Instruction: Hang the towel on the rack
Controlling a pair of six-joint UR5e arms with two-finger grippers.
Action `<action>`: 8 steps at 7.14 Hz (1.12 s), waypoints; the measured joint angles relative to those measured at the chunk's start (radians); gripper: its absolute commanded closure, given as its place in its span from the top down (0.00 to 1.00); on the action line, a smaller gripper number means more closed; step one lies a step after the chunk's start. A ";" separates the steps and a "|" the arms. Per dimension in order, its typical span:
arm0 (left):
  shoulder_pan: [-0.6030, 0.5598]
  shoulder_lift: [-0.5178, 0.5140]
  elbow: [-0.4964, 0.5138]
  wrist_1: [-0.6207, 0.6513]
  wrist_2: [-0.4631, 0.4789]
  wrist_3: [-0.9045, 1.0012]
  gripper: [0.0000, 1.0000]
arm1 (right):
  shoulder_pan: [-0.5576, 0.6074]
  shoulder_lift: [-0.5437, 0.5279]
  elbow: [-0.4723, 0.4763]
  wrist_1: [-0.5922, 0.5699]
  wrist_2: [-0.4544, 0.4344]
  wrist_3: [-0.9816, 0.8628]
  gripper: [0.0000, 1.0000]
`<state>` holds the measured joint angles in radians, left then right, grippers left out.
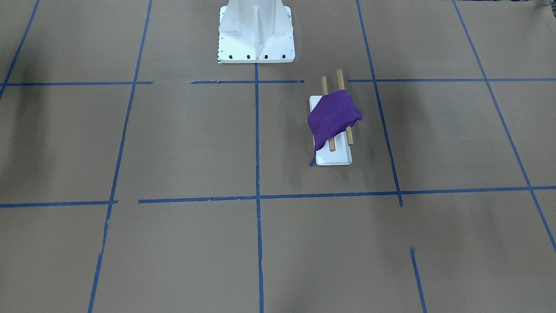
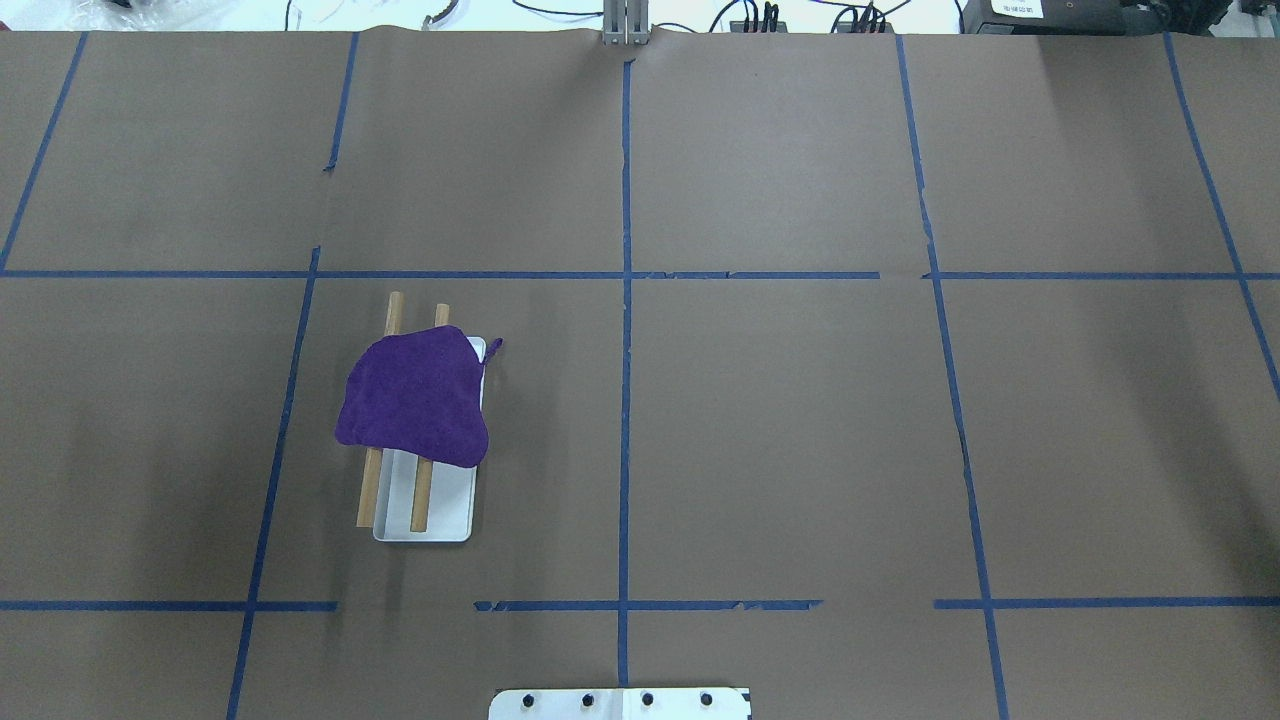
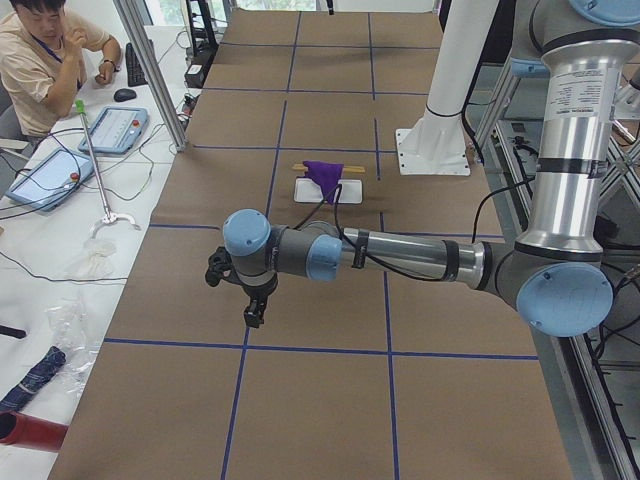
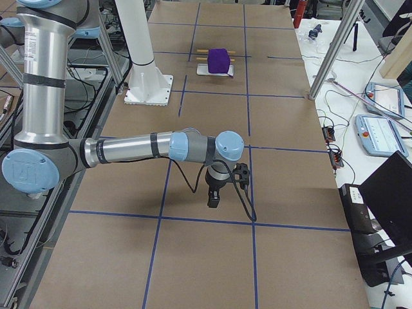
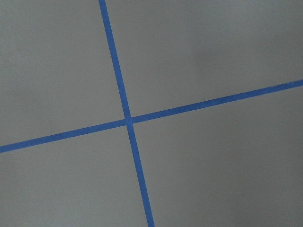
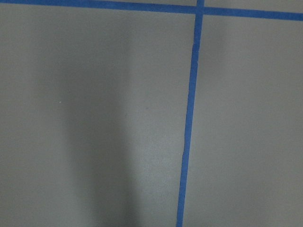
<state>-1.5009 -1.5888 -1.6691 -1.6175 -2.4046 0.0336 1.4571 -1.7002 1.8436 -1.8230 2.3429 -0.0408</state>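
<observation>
Black left gripper (image 3: 254, 318) hangs fingers-down over bare brown paper near my left end of the table (image 3: 330, 400). I only see it from the side, so I can't tell whether the jaws are apart or together. Nothing visible between them. Right gripper (image 4: 213, 201) mirrors it at the other end: fingers down, arm stretched low over the paper, jaws apart. Both wrist cams show only paper and blue tape (image 5: 127, 120), so neither hand has anything under it.

My read is that both arms are parked wide on purpose, clear of the work so the fixed cams get an open view.

The towel (image 2: 415, 400) is on the rack (image 2: 445, 500), in my left half of the table and fairly near my base. It's draped across both wooden dowels (image 2: 393, 310), which run over a white tray. From the left gripper it sits well apart, further in along the table. From the right gripper it's further still, past the centre line.

The drape is off-centre. More cloth hangs off one side, down toward the tray, and the corner tag (image 1: 312, 163) dangles past the tray edge. It's probably held by friction on the two dowels.

Task looks done to me.
</observation>
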 measured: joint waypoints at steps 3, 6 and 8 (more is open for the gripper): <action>-0.003 0.049 -0.057 -0.002 0.000 -0.018 1.00 | -0.001 0.001 -0.033 0.023 0.000 0.005 1.00; -0.014 0.110 -0.115 0.000 0.005 -0.017 1.00 | -0.001 -0.003 -0.056 0.058 0.003 0.007 1.00; -0.013 0.129 -0.084 -0.007 0.006 -0.009 1.00 | -0.001 -0.004 -0.058 0.060 0.004 0.007 1.00</action>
<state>-1.5138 -1.4599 -1.7530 -1.6249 -2.3984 0.0247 1.4557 -1.7038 1.7859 -1.7628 2.3466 -0.0337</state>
